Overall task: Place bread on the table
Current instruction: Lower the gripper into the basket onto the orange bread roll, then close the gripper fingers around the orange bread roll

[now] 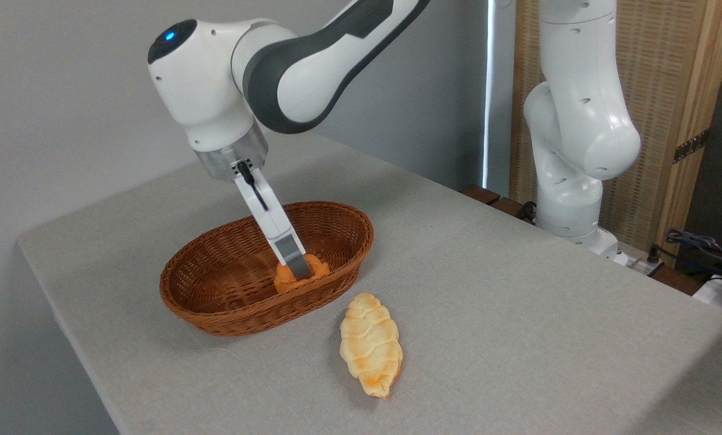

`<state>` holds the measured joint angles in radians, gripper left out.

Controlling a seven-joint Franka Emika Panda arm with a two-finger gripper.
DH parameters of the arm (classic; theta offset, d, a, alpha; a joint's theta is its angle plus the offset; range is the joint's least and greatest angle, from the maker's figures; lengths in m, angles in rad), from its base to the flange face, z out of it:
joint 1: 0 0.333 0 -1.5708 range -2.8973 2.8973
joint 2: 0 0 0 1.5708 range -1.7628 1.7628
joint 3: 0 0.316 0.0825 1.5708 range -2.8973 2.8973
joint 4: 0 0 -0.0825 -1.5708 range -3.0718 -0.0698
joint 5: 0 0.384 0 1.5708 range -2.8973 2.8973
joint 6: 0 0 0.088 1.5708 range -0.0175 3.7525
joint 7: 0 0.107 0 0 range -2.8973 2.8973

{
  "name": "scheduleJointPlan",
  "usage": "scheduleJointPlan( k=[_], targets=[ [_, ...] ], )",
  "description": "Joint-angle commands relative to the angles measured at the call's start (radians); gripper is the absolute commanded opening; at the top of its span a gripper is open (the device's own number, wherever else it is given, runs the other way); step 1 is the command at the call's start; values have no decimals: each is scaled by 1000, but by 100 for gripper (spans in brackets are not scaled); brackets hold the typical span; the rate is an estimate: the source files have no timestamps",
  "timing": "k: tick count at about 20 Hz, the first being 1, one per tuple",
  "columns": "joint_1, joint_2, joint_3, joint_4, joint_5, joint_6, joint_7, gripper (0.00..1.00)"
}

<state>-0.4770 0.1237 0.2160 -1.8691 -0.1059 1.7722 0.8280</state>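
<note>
Small round orange-brown bun [319, 267] lying inside brown oval wicker basket [215, 314], near its right end, on light grey cloth-covered worktop [518, 314]. White two-finger pincer [298, 270] tilted, lowered onto the bun, touching it; spread or pinching, cannot tell. Pale yellow croissant-shaped loaf [370, 343] just beside basket, on the worktop.

Orange-brown bread [318, 268] low in wicker basket [228, 314]

Grey table [518, 302], wicker basket [215, 314], pale loaf [370, 343]
</note>
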Motion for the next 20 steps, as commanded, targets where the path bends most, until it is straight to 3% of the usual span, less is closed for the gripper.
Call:
scheduleJointPlan(
  k=[1, 3, 4, 8, 9, 11, 20],
  targets=[
    [-11, 28, 9, -1, 47, 44, -7, 100],
    [-14, 42, 9, 1, 81, 47, -13, 99],
    [-14, 47, 9, 1, 83, 47, -15, 93],
    [-12, 47, 9, 1, 83, 47, -15, 35],
    [-12, 47, 9, 1, 83, 46, -15, 28],
    [-12, 45, 9, 1, 81, 47, -15, 24],
    [-9, 22, 13, 10, 71, 46, -15, 25]
  ],
)
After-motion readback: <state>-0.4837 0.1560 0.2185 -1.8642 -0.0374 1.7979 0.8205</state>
